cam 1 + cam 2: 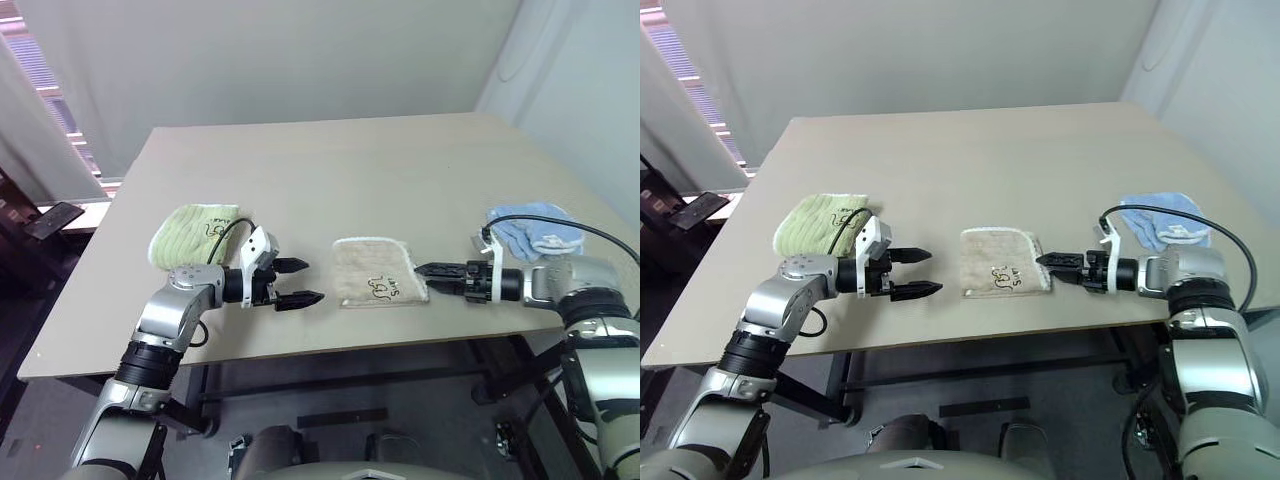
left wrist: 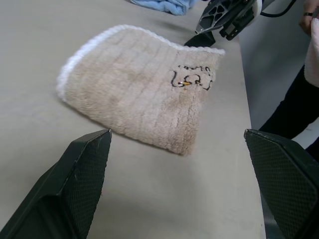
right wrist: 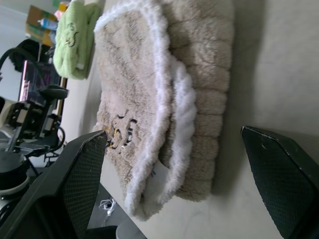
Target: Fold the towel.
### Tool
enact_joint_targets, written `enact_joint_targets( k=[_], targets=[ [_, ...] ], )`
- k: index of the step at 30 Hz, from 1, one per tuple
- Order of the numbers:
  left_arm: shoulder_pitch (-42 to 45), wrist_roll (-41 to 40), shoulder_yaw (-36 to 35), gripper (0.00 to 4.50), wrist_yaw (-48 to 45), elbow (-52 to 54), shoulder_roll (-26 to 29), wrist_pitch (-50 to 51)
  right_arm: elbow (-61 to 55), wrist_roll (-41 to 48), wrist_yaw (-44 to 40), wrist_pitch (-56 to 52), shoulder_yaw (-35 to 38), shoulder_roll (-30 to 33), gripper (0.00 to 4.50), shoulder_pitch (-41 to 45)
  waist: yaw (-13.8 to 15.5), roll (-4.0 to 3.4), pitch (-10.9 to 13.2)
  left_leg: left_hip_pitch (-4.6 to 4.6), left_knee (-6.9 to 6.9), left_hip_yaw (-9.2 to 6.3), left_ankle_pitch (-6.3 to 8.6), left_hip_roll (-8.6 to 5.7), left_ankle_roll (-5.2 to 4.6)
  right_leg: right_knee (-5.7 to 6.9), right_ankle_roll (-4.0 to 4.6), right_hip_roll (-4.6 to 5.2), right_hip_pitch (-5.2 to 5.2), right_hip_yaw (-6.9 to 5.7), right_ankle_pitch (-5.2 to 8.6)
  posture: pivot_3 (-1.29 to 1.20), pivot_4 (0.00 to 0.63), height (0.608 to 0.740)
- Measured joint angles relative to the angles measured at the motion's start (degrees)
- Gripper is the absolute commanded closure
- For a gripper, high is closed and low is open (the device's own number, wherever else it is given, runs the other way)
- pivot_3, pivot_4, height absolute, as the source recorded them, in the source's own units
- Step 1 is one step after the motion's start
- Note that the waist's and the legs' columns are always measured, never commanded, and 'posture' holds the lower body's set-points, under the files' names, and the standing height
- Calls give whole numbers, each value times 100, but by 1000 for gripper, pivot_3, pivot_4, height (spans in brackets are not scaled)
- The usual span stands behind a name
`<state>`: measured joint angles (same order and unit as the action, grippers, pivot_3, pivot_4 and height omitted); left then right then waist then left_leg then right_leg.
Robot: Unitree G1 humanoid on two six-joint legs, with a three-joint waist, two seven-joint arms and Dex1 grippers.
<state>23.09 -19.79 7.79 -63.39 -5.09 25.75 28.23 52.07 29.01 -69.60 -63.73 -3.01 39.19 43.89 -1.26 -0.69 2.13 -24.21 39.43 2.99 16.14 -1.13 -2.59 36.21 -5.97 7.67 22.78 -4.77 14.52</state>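
Note:
The towel (image 1: 378,270) lies folded into a small beige rectangle near the table's front edge, white corded edge showing and a dark print on top. My left gripper (image 1: 312,281) hovers a short way to its left, pointing at it, open and holding nothing. In the left wrist view the towel (image 2: 139,94) lies flat ahead of the fingers. My right gripper (image 1: 420,270) points at the towel's right edge, its tips close to the cloth, open. The right wrist view shows the towel's stacked layers (image 3: 174,99) just ahead of its spread fingers.
A light-green cloth (image 1: 195,232) lies folded behind my left arm. A light-blue cloth (image 1: 530,228) sits bunched at the table's right edge, behind my right arm. A person's hand (image 2: 311,20) shows beyond the table's right side. The table's (image 1: 330,170) front edge runs just under both grippers.

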Motion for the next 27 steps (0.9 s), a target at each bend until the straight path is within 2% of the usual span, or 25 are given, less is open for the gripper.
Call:
enact_joint_targets(
  k=[7,14,17,24,27],
  targets=[
    [-101,50,47,0,65,79,68,-27,413,-527,-411,177,-228,-642,20,455,-129,0,0,20,0,-13,-7,1,15,22,-8,-6,0,9,-12,0,0,715],
    [-98,62,49,0,160,80,68,-86,765,-868,-574,318,-206,-999,20,711,-140,1,-1,26,-1,-15,-9,0,22,30,-9,-8,3,18,-15,0,0,715],
    [-98,79,50,0,212,81,67,-134,981,-924,-416,447,-2,-1146,609,765,-150,3,-2,42,-1,-15,-1,-1,42,40,-2,-10,2,25,-18,0,0,715],
    [-99,177,62,0,257,77,101,-269,1216,-970,-169,460,285,-1366,3193,763,-121,0,0,46,-2,-13,-9,-4,55,82,12,-7,29,37,-11,0,0,715],
    [-91,183,63,0,258,56,100,-283,1057,-917,-176,251,406,-1369,4139,757,-130,3,-2,52,-1,-12,-9,-4,56,82,24,-5,37,40,-8,0,0,715]
  ],
)
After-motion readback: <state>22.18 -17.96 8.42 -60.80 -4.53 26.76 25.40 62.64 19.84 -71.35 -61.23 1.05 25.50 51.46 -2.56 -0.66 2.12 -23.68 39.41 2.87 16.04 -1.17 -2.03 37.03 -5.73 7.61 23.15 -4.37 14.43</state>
